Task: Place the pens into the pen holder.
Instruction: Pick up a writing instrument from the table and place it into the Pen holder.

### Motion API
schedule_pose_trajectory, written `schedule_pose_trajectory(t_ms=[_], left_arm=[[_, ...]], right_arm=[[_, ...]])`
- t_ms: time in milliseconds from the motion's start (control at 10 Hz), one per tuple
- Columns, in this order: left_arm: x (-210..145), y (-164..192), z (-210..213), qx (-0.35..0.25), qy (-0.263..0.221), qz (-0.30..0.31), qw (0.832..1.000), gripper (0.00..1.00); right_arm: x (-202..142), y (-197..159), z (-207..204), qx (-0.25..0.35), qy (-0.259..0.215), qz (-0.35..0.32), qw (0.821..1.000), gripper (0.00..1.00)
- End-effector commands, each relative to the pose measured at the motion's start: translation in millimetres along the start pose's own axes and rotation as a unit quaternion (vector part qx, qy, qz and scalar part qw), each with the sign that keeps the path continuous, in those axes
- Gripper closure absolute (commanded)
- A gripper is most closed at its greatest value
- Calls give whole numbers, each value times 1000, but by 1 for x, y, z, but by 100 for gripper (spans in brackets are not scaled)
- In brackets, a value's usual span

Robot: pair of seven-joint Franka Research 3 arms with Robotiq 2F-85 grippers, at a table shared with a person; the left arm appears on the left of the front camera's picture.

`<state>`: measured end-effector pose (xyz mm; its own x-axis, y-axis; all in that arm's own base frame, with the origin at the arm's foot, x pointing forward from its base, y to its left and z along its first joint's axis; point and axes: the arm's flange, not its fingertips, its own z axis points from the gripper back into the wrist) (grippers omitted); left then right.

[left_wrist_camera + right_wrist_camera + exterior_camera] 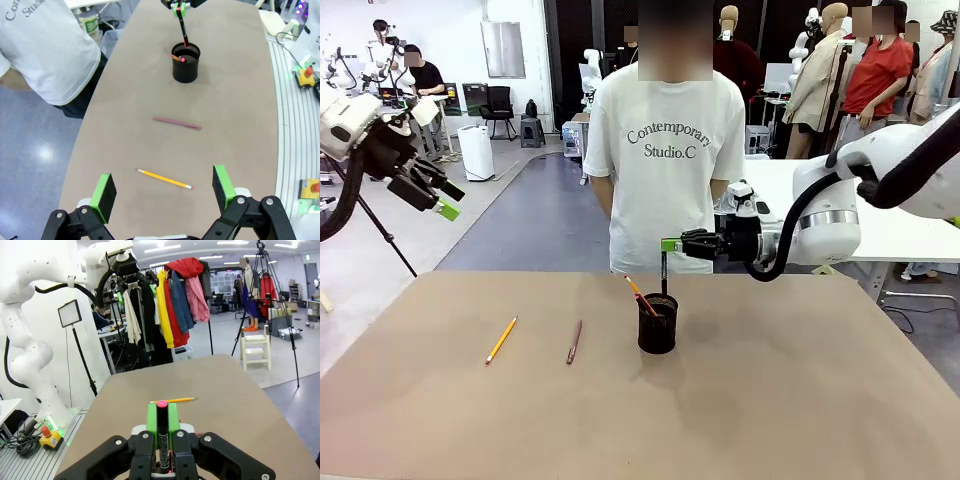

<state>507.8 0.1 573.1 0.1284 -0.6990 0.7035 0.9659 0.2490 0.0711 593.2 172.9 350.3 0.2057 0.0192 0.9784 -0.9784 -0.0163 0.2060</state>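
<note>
The black mesh pen holder [657, 322] [186, 62] stands mid-table with an orange pen [640, 295] leaning in it. Just above it, my right gripper [667, 246] [181, 5] [162, 416] is shut on a dark pen [664, 272] [183, 30] [161, 437] that hangs upright, its lower end at the holder's rim. A yellow pen [501, 340] [164, 178] [172, 400] and a reddish-brown pen [574, 341] [177, 123] lie on the table to the left. My left gripper [440, 200] [164, 187] is open, high above the table's left side, to the left of the yellow pen.
A person in a white T-shirt [665, 150] stands at the far edge behind the holder, hands off the table. The brown table [800, 400] is bare on its right half and along the front. Red stop buttons [306, 76] sit beside it.
</note>
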Motion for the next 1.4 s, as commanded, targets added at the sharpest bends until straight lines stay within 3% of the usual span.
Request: schedule_pose_trajectory(t_ms=[0,200,700,800,1300], left_arm=[[0,0,1,-2,-2,-1,1000,0],[0,0,1,-2,-2,-1,1000,0],[0,0,1,-2,-2,-1,1000,0],[0,0,1,-2,-2,-1,1000,0],[0,0,1,-2,-2,-1,1000,0]], right_arm=[[-5,-8,-6,0,17,14,1000,100],[-10,-10,-3,-1,25,13,1000,100],[-9,-8,-1,10,30,19,999,8],[-9,-7,-1,9,30,20,999,0],[-3,-5,1,12,30,21,999,0]])
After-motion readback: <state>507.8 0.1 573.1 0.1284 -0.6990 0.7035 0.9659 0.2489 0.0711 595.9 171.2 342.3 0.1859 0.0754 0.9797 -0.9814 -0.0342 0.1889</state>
